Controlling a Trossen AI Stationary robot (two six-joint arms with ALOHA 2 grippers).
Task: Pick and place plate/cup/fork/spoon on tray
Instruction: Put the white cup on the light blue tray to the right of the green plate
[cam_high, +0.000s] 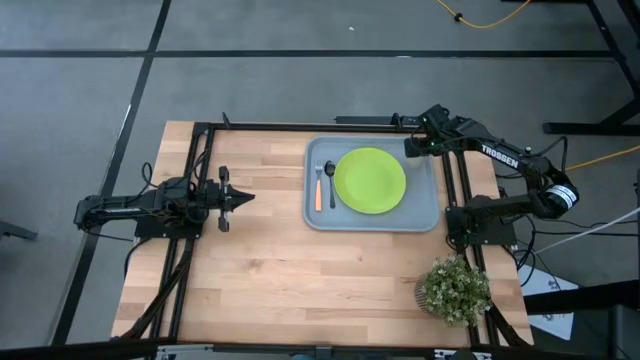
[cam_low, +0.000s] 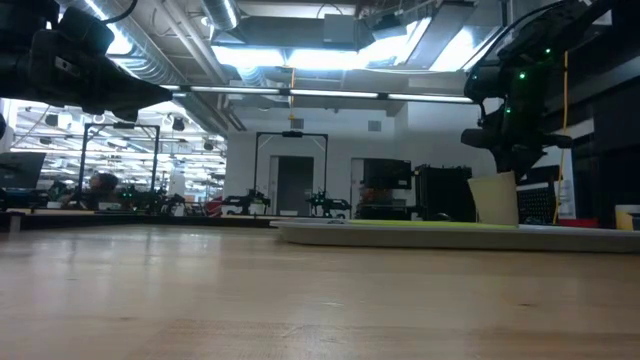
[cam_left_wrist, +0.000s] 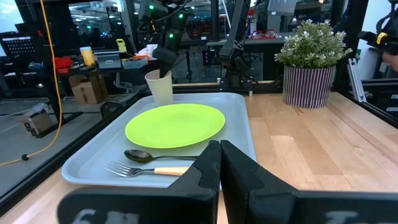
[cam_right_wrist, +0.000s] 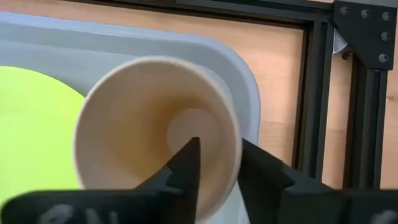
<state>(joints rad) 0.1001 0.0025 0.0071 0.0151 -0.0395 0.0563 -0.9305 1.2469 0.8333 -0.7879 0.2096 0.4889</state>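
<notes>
Key relation: the cup stands directly below the right gripper, its mouth facing up at the wrist; one finger is seen inside the rim and the other outside, so the cup wall passes between them.
Cup axis: upright, as shown in the low view, where the cup stands under the dark gripper; any clean withdrawal is judged to lie straight up along that axis.
Cup location: set on the tray at its far right corner, just beside the plate; in the left wrist view the cup is seen behind the plate, close to it.
Right gripper state: the fingers are parted around the cup wall with a gap visible on the inner side; the cup is judged released rather than clamped.
Left gripper state: the left gripper is closed and holds nothing, parked above the bench well left of the tray.
Nearer arm: the right arm, already over the cup; the left arm is well apart from it.
Other tableware: the fork and the spoon lie side by side on the tray's left part, beside the plate.
Task standing: all four pieces are judged to be on the tray.
Risk: a sideways pull could catch the rim on the inner finger and tip the cup.
</notes>
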